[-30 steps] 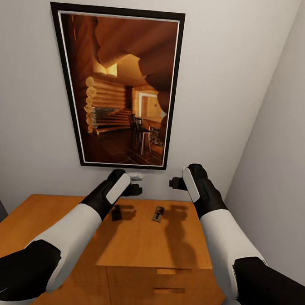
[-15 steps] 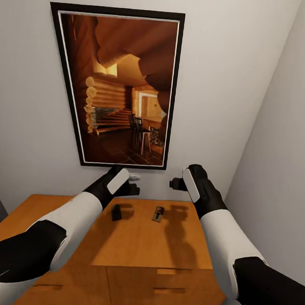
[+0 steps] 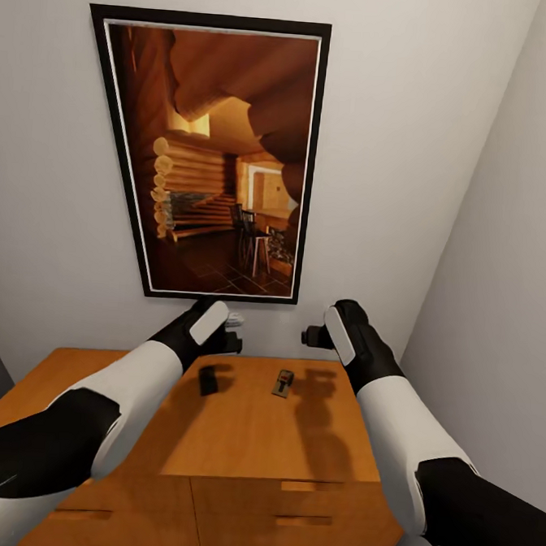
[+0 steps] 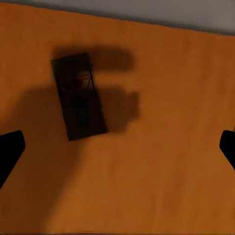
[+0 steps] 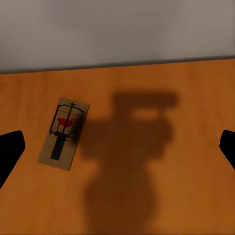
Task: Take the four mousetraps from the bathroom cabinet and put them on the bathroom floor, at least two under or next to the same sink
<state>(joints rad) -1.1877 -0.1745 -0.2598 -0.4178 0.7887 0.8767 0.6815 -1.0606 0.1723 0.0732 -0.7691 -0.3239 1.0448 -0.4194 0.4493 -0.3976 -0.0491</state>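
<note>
Two mousetraps lie on the flat top of the orange-brown cabinet. One mousetrap sits in the shadow of my left arm. The other mousetrap is a tan board with a dark wire and a red spot. My left gripper hovers open above the shadowed trap, which lies off to one side of its fingers. Hanging open over bare wood to the right of the second trap is my right gripper. Neither holds anything.
A large black-framed picture of a log-cabin interior hangs on the white wall behind the cabinet. A side wall stands close on the right. Drawer fronts face me below the cabinet top.
My left arm has lifted and drawn slightly left, toward the trap below it. The right arm dipped very slightly. Both traps lie where they were.
</note>
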